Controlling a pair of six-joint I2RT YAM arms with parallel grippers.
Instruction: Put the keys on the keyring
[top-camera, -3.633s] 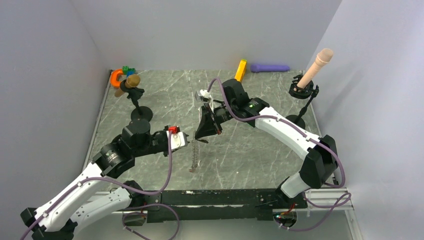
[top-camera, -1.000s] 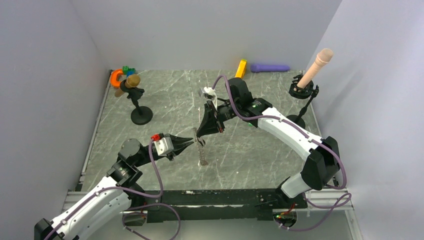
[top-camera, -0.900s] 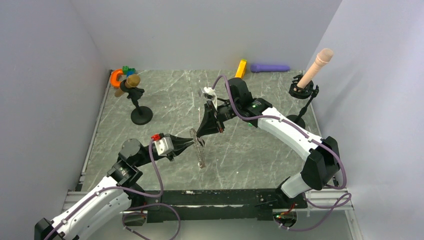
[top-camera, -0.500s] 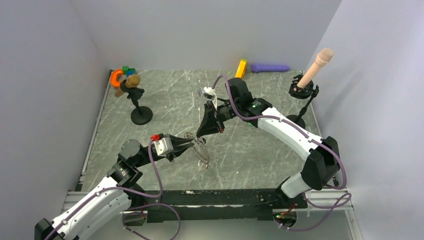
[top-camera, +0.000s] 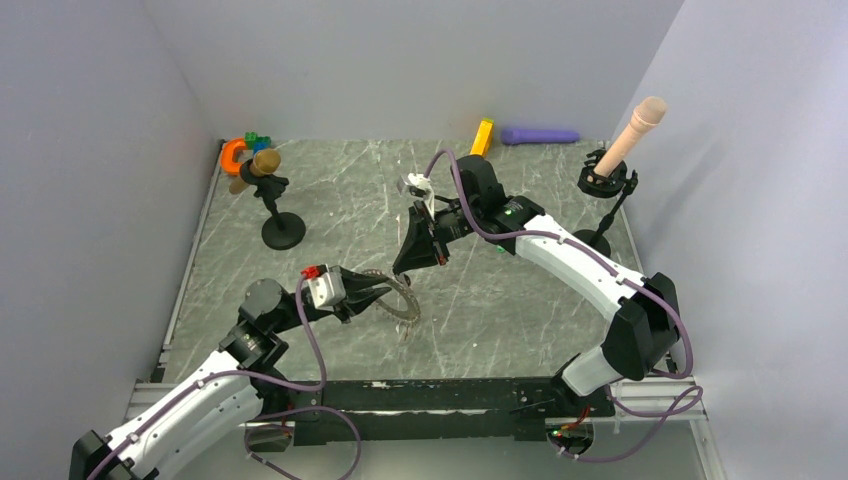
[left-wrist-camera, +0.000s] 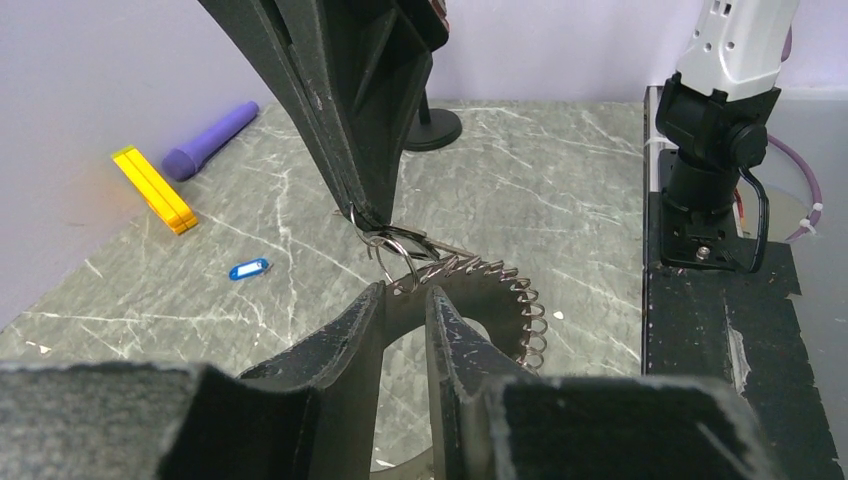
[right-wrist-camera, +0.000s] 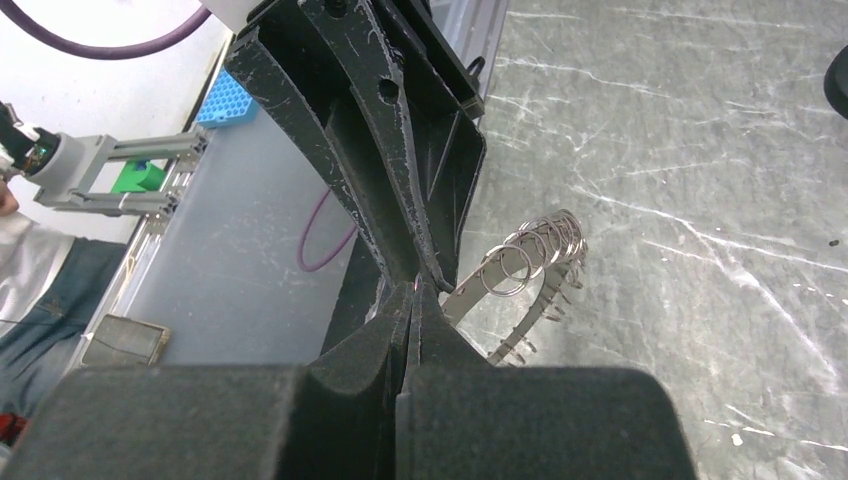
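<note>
The keyring (top-camera: 407, 306), a toothed grey band with small metal rings at its top, hangs as a rounded loop above the table's middle. My right gripper (top-camera: 400, 272) points nearly level and is shut on the keyring's top, where the wire rings (right-wrist-camera: 512, 264) sit. My left gripper (top-camera: 387, 291) reaches in from the left. Its jaws are slightly apart, with the fingertips (left-wrist-camera: 375, 298) at the band of the keyring (left-wrist-camera: 512, 297) just below the right gripper (left-wrist-camera: 362, 218). One blue key (left-wrist-camera: 248, 269) lies flat on the table beyond them. No other key shows clearly.
A yellow block (top-camera: 482, 139) and a purple cylinder (top-camera: 540, 135) lie at the back edge. An orange horseshoe piece (top-camera: 232, 153) with small green and blue bits sits back left beside a black stand (top-camera: 280, 229). Another stand holding a beige rod (top-camera: 622, 150) is back right.
The keyring hung as a flat, narrow strip; it has now spread into a rounded loop. The right gripper has stayed put.
</note>
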